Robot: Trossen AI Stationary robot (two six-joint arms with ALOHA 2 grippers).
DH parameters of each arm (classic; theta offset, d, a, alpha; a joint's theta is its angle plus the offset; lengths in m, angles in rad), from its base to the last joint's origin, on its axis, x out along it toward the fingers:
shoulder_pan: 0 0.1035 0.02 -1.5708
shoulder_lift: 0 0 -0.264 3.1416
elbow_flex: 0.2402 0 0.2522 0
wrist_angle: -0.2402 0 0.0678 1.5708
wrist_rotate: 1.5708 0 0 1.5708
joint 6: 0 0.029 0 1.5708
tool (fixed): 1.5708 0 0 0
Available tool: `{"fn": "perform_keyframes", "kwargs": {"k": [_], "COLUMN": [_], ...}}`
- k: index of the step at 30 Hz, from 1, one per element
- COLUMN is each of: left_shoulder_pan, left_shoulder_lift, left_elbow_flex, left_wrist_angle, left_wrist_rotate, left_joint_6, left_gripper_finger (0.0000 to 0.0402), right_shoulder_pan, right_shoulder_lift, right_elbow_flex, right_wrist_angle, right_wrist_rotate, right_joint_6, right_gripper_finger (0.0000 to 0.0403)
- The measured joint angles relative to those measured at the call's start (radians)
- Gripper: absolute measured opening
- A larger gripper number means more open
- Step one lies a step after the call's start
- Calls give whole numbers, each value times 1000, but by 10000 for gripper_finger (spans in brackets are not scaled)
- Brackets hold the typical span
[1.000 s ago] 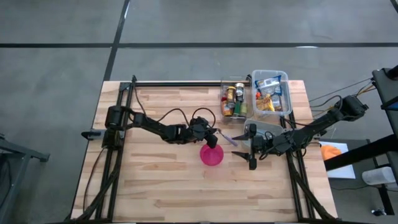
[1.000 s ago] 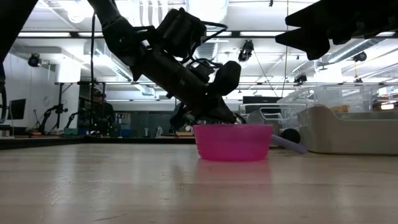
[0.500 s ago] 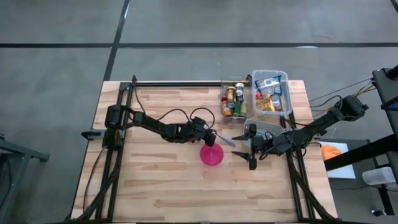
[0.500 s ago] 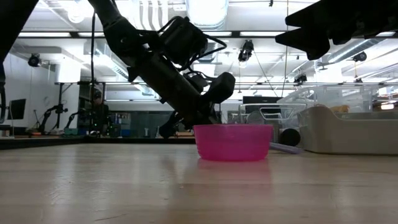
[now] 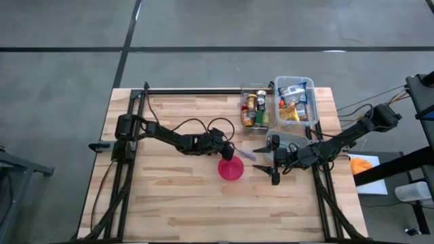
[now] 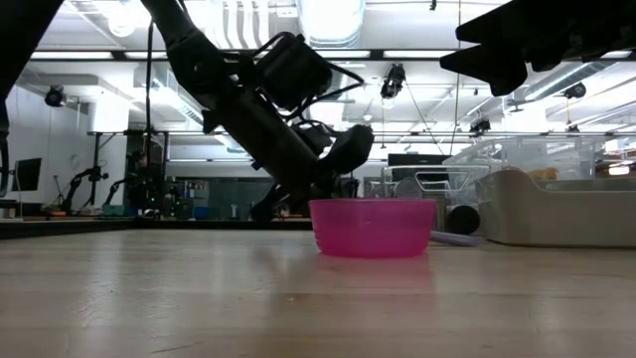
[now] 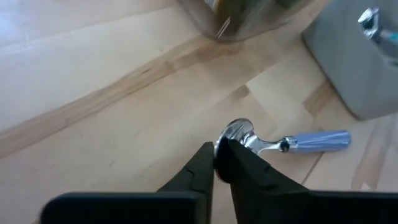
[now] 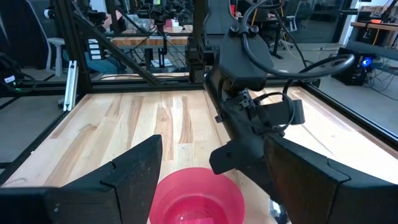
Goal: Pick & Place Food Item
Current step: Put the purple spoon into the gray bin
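Observation:
A metal spoon (image 7: 281, 144) with a blue handle lies on the wooden table just beyond the far side of a pink bowl (image 5: 230, 169). My left gripper (image 7: 216, 157) reaches in from the table's left, slanting down, and is shut on the spoon's bowl end. In the low view the pink bowl (image 6: 373, 227) hides the fingertips, and the handle (image 6: 455, 237) shows low beside the bowl. My right gripper (image 5: 274, 173) hangs open above the table to the bowl's right, holding nothing; its wrist view looks over the pink bowl (image 8: 196, 199). My left gripper pinches the rim of the spoon's metal bowl (image 7: 235, 133) between its two fingertips. The fingers slant down from the table's left and lie roughly in line with the spoon. The spoon lies on the table, its handle (image 7: 318, 141) pointing away from the fingers.
Two clear bins stand at the far right: one with jars and bottles (image 5: 254, 108), one with packets (image 5: 296, 102). A grey container (image 5: 283, 139) sits just nearer than them, close to the spoon. The table's left and near parts are bare wood.
My left gripper has tipped further down and rolled a little, staying beside the pink bowl. The spoon's handle, raised at a slant a second ago, has come down and now lies flat on the table.

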Motion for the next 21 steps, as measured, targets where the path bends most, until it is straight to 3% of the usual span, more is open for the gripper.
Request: {"fn": "perform_keyframes", "kwargs": {"k": [21], "left_shoulder_pan": [4], "left_shoulder_lift": [1], "left_elbow_flex": [-1], "left_wrist_angle": [2], "left_wrist_rotate": [11], "left_joint_6": [4], "left_gripper_finger": [226], "right_shoulder_pan": [0], "right_shoulder_lift": [0], "right_elbow_flex": [0], "right_wrist_angle": [0], "right_wrist_rotate": [0], "right_joint_6": [0], "right_gripper_finger": [276]}}
